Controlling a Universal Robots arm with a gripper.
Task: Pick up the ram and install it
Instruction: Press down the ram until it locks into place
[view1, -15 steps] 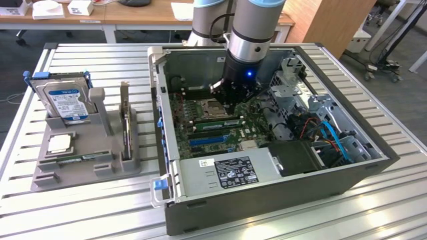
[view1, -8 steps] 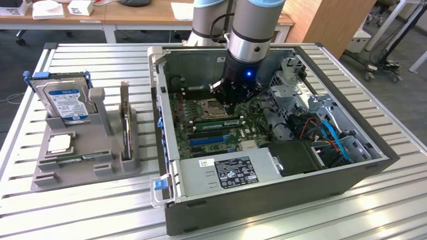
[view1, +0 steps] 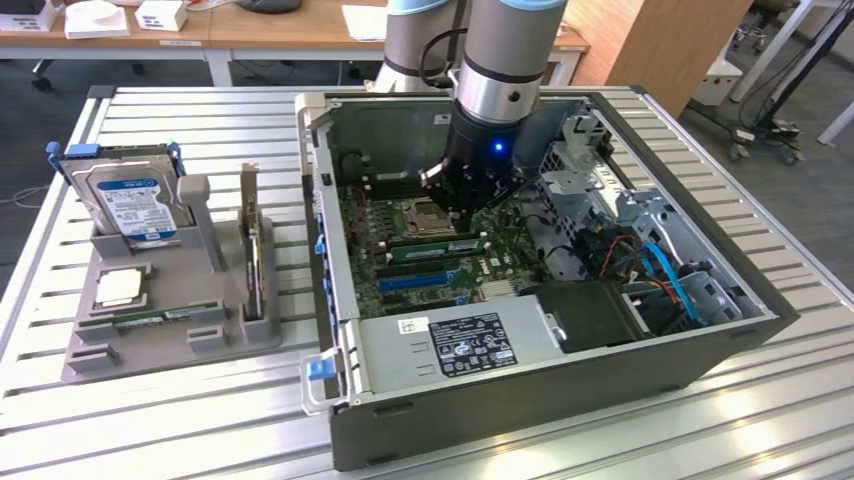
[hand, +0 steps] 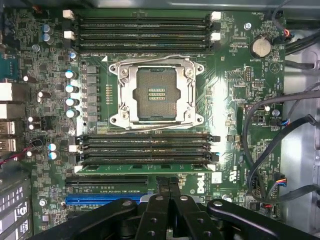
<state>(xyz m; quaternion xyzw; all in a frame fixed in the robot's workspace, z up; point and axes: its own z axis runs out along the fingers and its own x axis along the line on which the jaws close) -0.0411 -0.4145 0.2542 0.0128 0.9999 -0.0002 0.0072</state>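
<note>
ram (hand: 145, 168) seated in slot beside cpu socket (hand: 156, 95) — gripper (hand: 168, 192) above it, fingers closed, holding nothing; inside pc case (view1: 534, 400).

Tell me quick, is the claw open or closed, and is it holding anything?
Claw: closed, fingertips pressed together, nothing held between them.

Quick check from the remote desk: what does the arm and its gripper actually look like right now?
The arm is a thick grey tube ending in a shiny silver wrist band, with a black cable running down beside it. Below sits a black housing with a small blue light. In the wrist view the gripper is matte black, with jointed links held by round silver pins.
</note>
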